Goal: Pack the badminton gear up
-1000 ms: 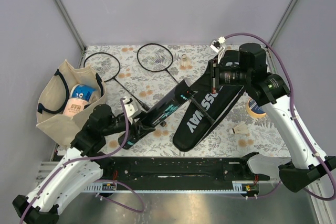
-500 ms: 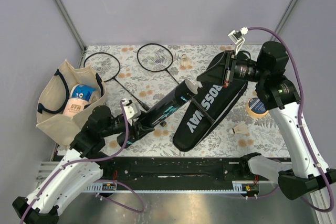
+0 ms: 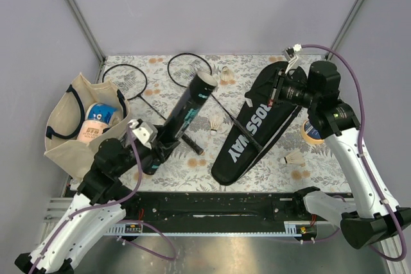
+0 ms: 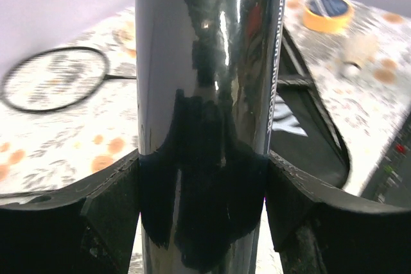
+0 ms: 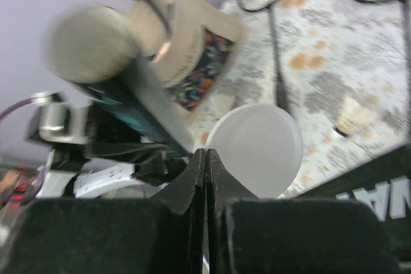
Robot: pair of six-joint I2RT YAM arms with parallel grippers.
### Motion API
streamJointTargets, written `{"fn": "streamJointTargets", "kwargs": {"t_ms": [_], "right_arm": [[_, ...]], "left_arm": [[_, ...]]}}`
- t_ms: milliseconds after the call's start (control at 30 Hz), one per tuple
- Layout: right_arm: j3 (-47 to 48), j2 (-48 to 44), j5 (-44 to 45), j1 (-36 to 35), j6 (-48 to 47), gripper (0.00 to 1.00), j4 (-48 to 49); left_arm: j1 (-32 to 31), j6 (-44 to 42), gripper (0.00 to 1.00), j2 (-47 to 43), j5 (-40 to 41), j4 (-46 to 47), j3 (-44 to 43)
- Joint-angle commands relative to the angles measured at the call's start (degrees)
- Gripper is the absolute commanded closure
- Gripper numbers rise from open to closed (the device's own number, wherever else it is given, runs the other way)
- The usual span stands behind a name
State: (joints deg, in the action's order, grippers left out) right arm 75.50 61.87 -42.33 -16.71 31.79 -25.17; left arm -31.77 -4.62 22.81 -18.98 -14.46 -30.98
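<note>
Left claw [image 3: 160,149] stood fairly wide, clamped round the lower end of the long black tube [image 3: 189,104]. It held the tube tilted up off the table at centre left of the overhead view, upper end toward the back, probably so that shuttlecocks could go in. Right claw [image 5: 205,155] hung at upper right above the top of the big black cover [image 3: 257,126], its jaws pressed together. A pale round disc [image 5: 253,152], likely the tube's cap, showed just past their tips, but whether it was gripped could not be told. Two racquets [image 3: 149,101] [image 3: 215,97] lay along the back of the table with their heads toward the wall. One shuttlecock [image 3: 226,76] lay near the back edge, another [image 3: 216,123] between tube and cover, and a third [image 3: 294,157] at lower right, all apparently waiting to be packed. A beige tote [image 3: 70,139] sat at far left and a tape roll [image 3: 313,131] at right beside the cover. The table [image 3: 192,171] wore a pale cloth with a floral pattern, and plain lilac-grey walls closed in the space on three sides.
</note>
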Motion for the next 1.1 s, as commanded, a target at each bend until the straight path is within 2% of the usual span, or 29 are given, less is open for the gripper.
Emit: {"fn": "streamJointTargets", "kwargs": {"t_ms": [0, 200, 333, 567, 900, 1000, 1067], "right_arm": [[-4.5, -0.1, 17.0, 0.3, -2.8, 1.00, -3.2], [-12.6, 1.6, 37.9, 0.7, -0.3, 1.00, -3.5], [-18.2, 3.5, 47.8, 3.4, 5.1, 1.00, -3.1], [-24.6, 9.6, 49.8, 8.0, 6.7, 1.00, 0.3], [-26.8, 15.6, 55.1, 9.9, 10.2, 0.98, -0.7], [-26.7, 16.4, 55.6, 10.4, 10.7, 0.93, -1.7], [-26.6, 16.7, 55.3, 10.6, 11.1, 0.79, -2.7]], "left_arm": [[0.2, 2.3, 0.73, -4.5, 18.7, 8.7, 0.3], [0.2, 0.5, 0.73, -10.1, 33.4, 7.9, 1.3], [0.2, 0.1, 0.72, -12.4, 34.2, 5.8, 1.7], [0.3, -0.3, 0.72, -13.0, 32.7, 6.1, 2.0], [0.3, -0.7, 0.72, -13.7, 32.4, 6.1, 2.2], [0.2, -0.6, 0.72, -13.9, 32.3, 6.1, 2.2], [0.3, -0.6, 0.72, -14.0, 32.3, 6.0, 2.2]]}}
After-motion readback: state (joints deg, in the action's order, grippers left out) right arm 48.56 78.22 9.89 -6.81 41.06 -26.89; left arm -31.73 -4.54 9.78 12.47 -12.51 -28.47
